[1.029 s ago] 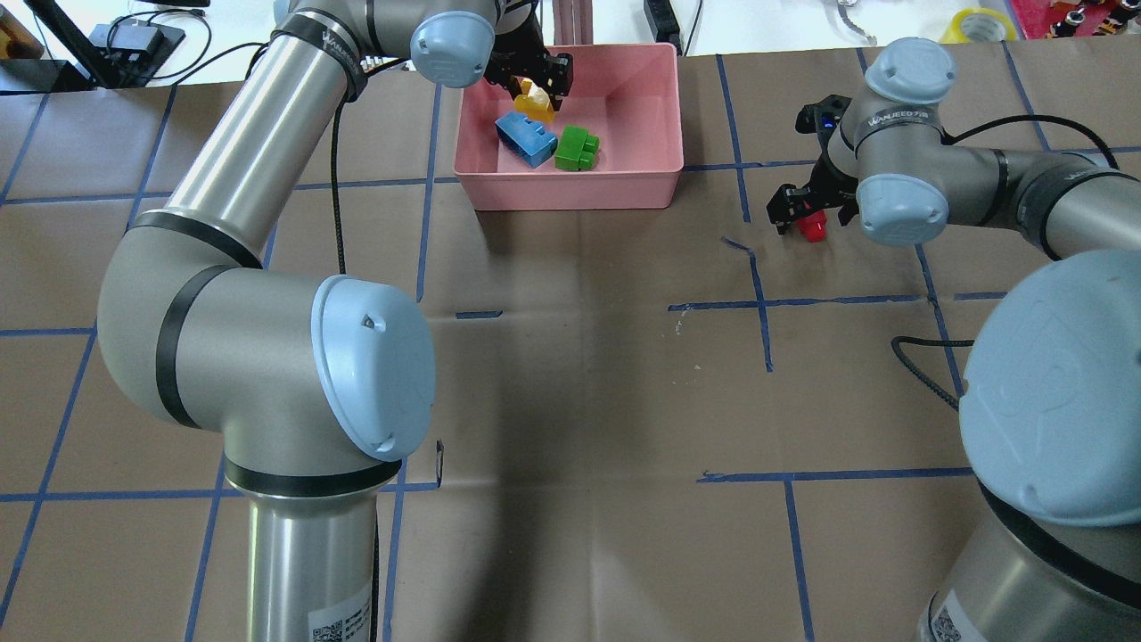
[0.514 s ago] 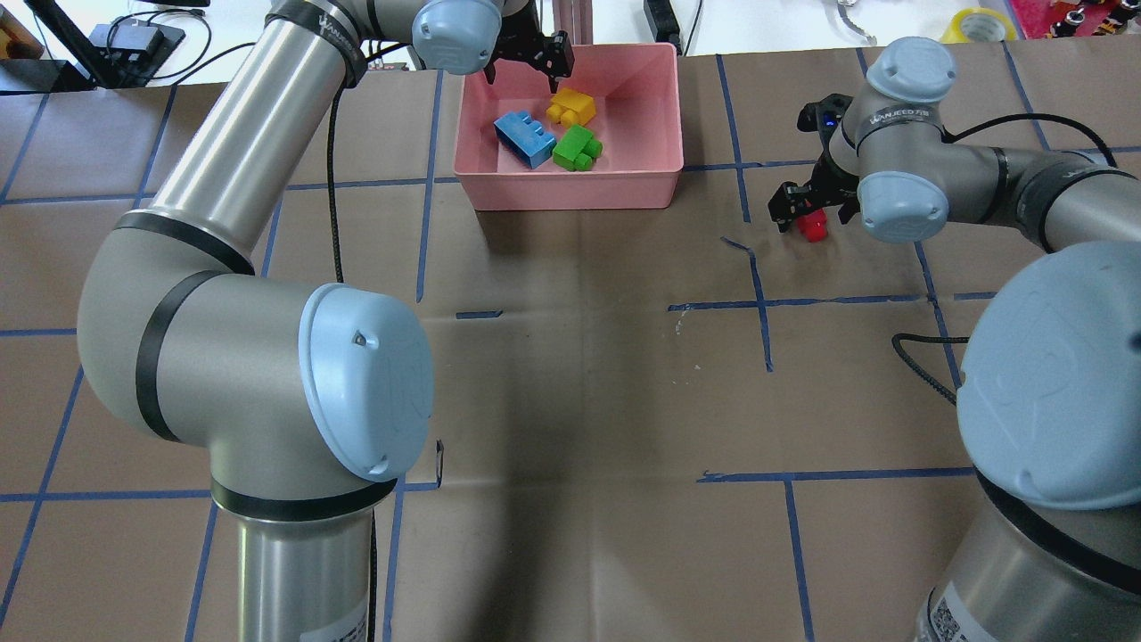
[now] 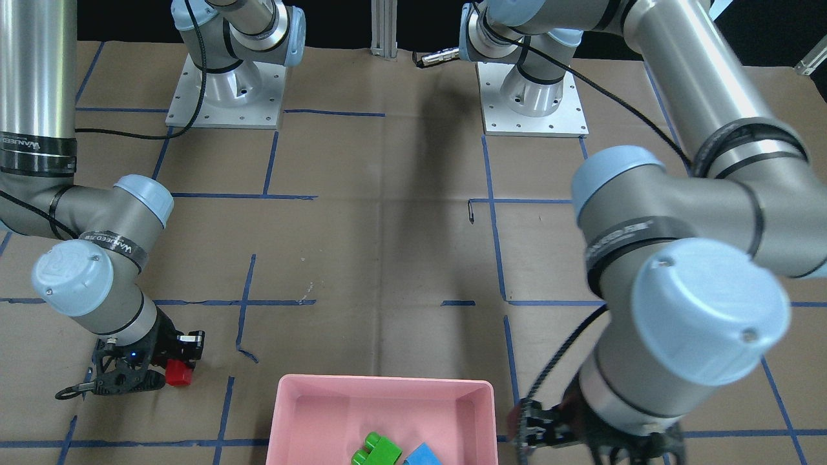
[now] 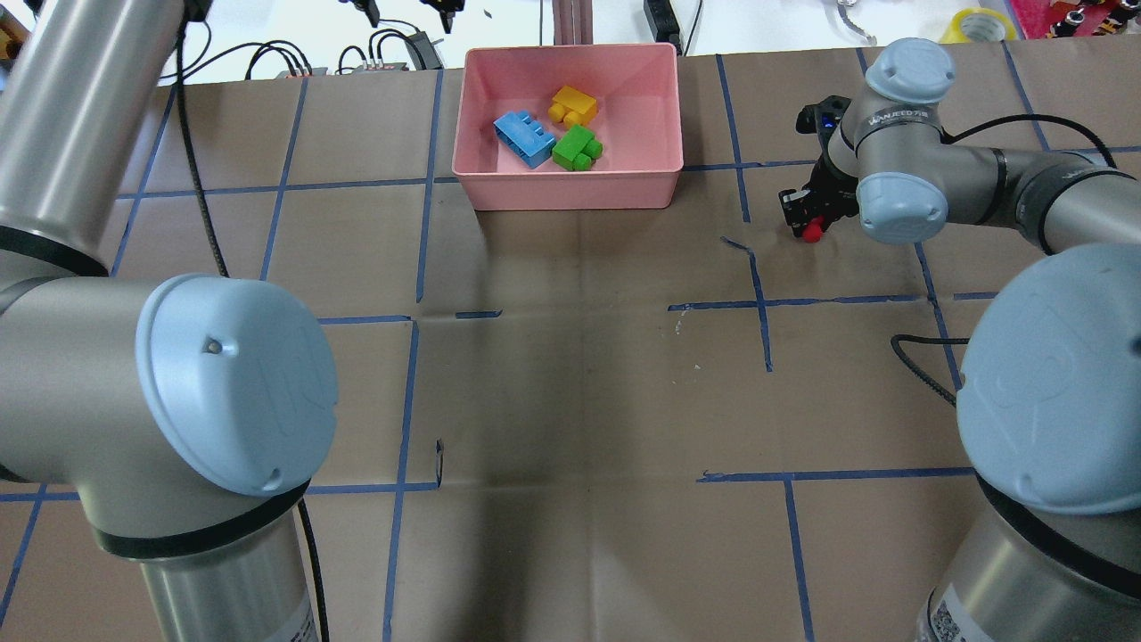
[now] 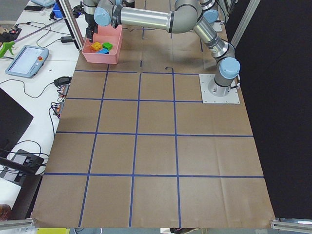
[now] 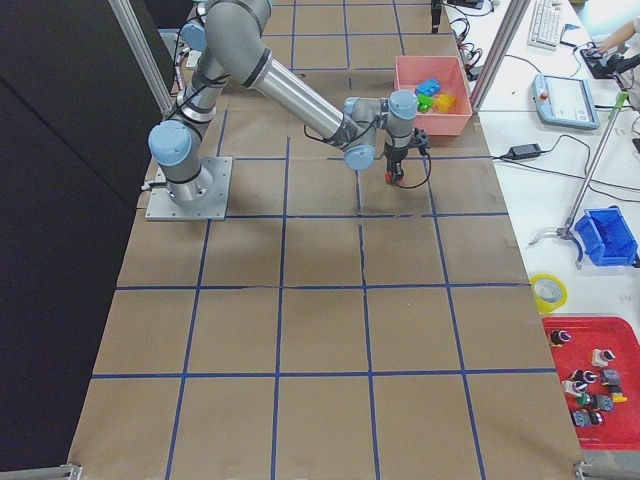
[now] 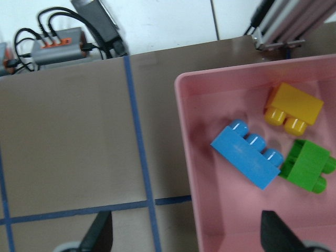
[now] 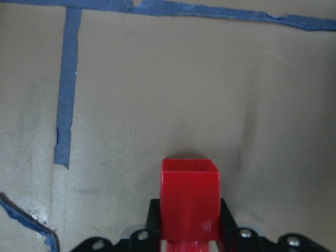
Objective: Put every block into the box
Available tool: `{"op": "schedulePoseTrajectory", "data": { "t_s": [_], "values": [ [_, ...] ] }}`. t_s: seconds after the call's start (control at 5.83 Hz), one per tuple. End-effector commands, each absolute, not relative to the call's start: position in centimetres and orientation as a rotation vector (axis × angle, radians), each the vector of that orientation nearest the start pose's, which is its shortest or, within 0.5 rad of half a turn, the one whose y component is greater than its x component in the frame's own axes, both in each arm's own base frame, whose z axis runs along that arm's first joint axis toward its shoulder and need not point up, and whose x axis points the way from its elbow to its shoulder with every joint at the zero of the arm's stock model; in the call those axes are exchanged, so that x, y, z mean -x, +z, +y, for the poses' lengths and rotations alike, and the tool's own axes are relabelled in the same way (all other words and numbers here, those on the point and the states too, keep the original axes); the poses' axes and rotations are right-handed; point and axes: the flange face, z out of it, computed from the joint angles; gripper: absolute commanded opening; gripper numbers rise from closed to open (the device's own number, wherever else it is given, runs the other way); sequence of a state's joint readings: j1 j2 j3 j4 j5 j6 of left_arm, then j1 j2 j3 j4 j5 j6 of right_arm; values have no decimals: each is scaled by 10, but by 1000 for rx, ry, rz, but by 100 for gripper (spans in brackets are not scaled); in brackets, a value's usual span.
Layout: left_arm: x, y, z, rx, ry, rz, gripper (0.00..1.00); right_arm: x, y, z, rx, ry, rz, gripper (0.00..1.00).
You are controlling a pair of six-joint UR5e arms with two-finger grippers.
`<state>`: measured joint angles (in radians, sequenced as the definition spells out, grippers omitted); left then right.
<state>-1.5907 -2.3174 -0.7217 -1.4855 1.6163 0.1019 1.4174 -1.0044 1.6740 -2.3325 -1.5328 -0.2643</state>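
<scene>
The table (image 4: 579,374) is covered in brown paper crossed by blue tape lines. The left arm (image 4: 178,383) is seen reaching toward the far edge, and the right arm (image 4: 1052,383) is stretched out over the paper on its own side. The pink box (image 4: 570,192) is set at the far middle of the table. The left gripper (image 7: 186,239) is held high by the box's left side, toward the far edge, its fingers spread wide with nothing between them. The right gripper (image 4: 807,218) is pressed onto the red block (image 8: 189,202), low at the paper and well apart from the box. The blue block (image 4: 524,138), yellow block (image 4: 573,105) and green block (image 4: 576,148) are clustered inside the box.
</scene>
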Motion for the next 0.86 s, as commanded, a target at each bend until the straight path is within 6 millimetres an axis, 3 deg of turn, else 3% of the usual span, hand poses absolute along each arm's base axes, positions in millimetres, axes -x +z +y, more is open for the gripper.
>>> {"op": "schedulePoseTrajectory", "data": {
  "t_s": [0.0,0.17,0.34,0.51,0.69],
  "values": [
    [63,470,-755,-121,-196,3072,99,-36,230,-661,179,-253,3126,5],
    [64,476,-704,-83,-108,3088,99,-37,282,-669,186,-357,3129,5],
    [73,479,-652,-44,-96,3095,99,-43,332,-674,188,-349,3125,5],
    [84,483,-613,99,-109,3166,99,-76,366,-679,118,-316,3113,5],
    [94,493,-584,131,-123,3190,99,-121,381,-683,70,-350,3087,5]
  ]
}}
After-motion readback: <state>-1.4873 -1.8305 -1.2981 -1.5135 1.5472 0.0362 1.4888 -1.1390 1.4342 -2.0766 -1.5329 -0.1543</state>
